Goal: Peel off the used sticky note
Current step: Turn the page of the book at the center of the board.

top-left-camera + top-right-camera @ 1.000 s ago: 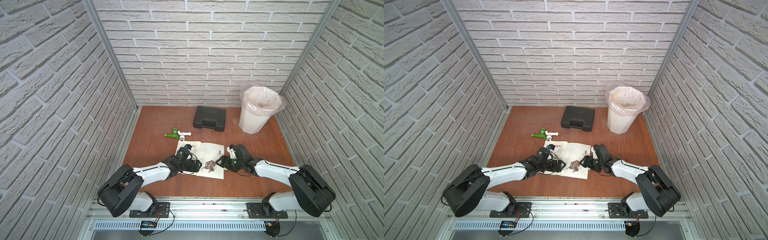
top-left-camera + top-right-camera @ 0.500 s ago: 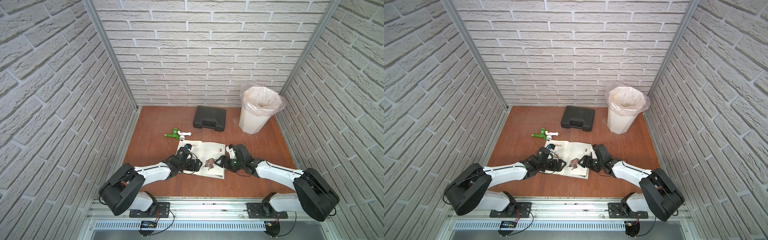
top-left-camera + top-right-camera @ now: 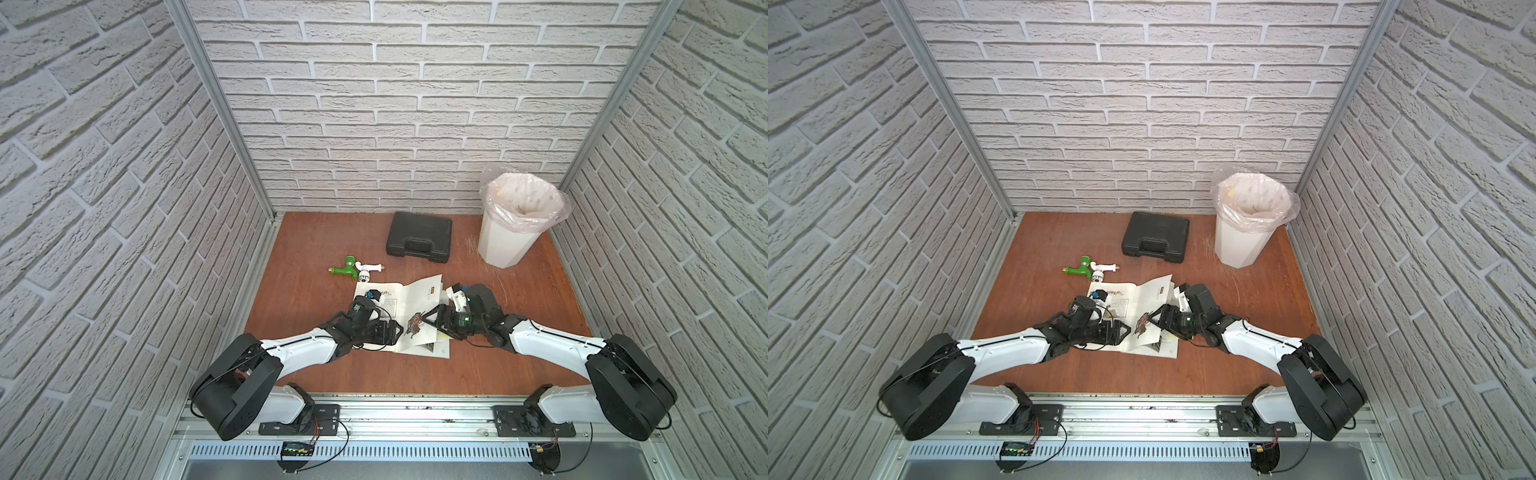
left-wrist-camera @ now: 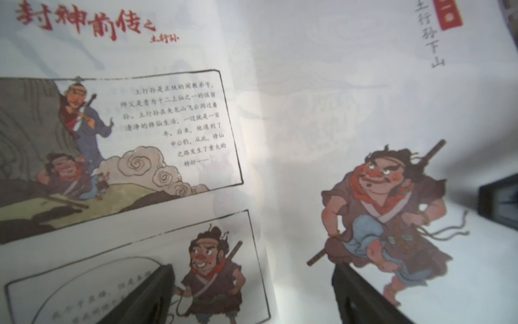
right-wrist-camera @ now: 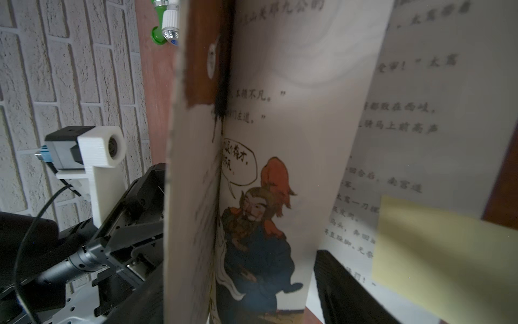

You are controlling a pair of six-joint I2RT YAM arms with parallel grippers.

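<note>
White brick-patterned walls [image 3: 415, 124] close in the back and both sides, with slanted aluminium posts [image 3: 220, 108] in the two rear corners. The reddish-brown wood-grain table [image 3: 374, 374] has open room along its front edge, down its left edge and between the objects at the back. Both white arms reach in low from the front rail [image 3: 415, 409] and meet near the middle. In the back right corner stands a white faceted bin [image 3: 505, 245] lined with a crinkled clear bag. A matte black plastic case [image 3: 419, 237] with a moulded handle lies flat just to its left, apart from it. In the centre lies an open comic booklet [image 3: 409, 297] of thin glossy paper, its right-hand leaves raised off the table. The left gripper [image 3: 397, 332] rests on the flat left page with its dark fingers [image 4: 151, 297] spread wide, pinching nothing. The right gripper [image 3: 437, 321] sits at the raised leaves, its jaws apart, with the upright leaves standing between them. A green and white plastic tap [image 3: 353, 268] lies on its side just behind the booklet. The pale yellow sticky note [image 5: 448, 252] is stuck on the page under the raised leaves, beside the right gripper's outer finger [image 5: 350, 289]; its edges are blurred.
</note>
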